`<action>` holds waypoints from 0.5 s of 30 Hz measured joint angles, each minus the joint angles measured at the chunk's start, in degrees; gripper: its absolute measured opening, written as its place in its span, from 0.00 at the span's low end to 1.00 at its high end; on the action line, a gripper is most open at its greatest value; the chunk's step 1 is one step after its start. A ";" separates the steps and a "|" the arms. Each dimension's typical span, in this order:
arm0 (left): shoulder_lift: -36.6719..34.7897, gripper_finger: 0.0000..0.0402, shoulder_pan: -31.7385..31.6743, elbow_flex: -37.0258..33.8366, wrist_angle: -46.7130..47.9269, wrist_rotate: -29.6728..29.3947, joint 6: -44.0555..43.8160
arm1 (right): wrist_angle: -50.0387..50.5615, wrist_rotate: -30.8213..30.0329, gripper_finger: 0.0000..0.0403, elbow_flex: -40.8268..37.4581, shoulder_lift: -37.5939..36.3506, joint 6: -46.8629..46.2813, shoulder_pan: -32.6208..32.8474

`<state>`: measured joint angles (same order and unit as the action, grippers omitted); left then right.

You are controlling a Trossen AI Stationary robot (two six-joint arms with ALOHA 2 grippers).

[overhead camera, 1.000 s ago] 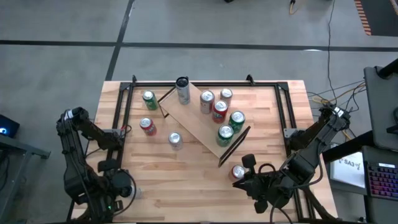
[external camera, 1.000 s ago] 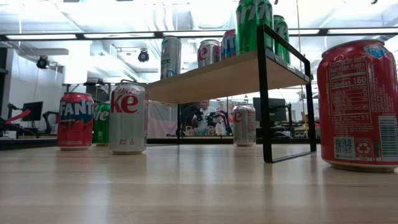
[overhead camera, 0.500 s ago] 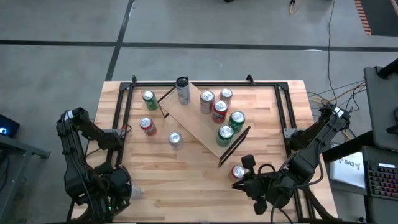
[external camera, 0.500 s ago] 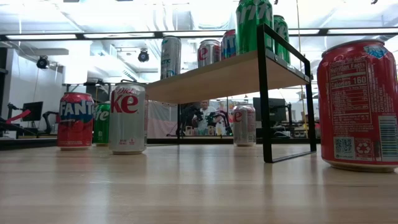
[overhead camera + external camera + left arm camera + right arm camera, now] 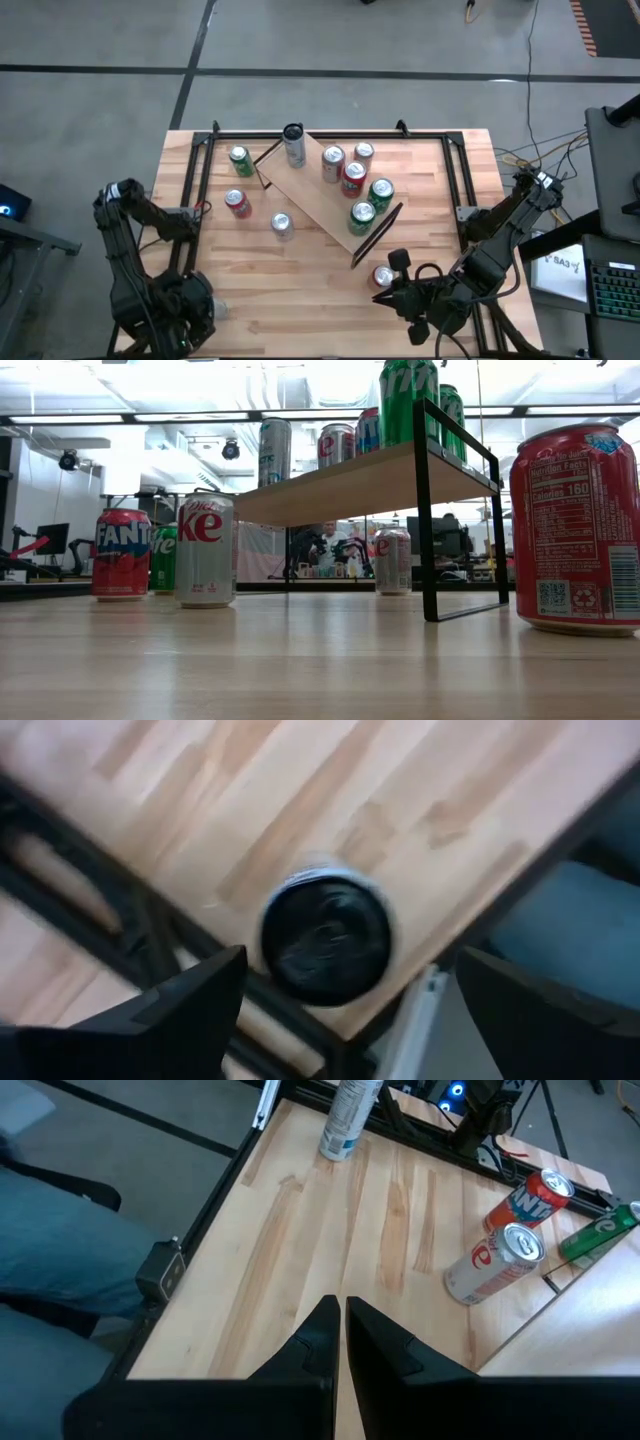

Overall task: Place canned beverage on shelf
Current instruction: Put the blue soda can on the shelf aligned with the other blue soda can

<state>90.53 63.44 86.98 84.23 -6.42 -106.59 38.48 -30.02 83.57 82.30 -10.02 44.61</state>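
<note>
Shelf (image 5: 322, 197) sits diagonally mid-desk (image 5: 300, 290), carrying five upright cans. Red can (image 5: 383, 277) stands on desk just off shelf's near end frame, beside right gripper (image 5: 395, 296); its jaws closed, empty. Left gripper (image 5: 205, 310) hangs at desk's near-left corner, far from shelf; jaws spread wide. Four more cans stand on desk left of shelf.
</note>
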 joint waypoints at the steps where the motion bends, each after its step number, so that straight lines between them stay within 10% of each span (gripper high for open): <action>1: 0.34 0.85 0.00 0.00 1.22 0.54 -0.39 | 0.00 0.00 0.03 0.00 0.00 -0.01 0.01; 15: 1.32 0.85 -0.15 -0.02 2.79 0.03 -3.27 | 0.00 0.02 0.03 0.00 0.00 -0.04 0.01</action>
<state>91.85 63.29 86.96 87.02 -6.39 -109.86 38.48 -30.00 83.57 82.30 -10.07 44.62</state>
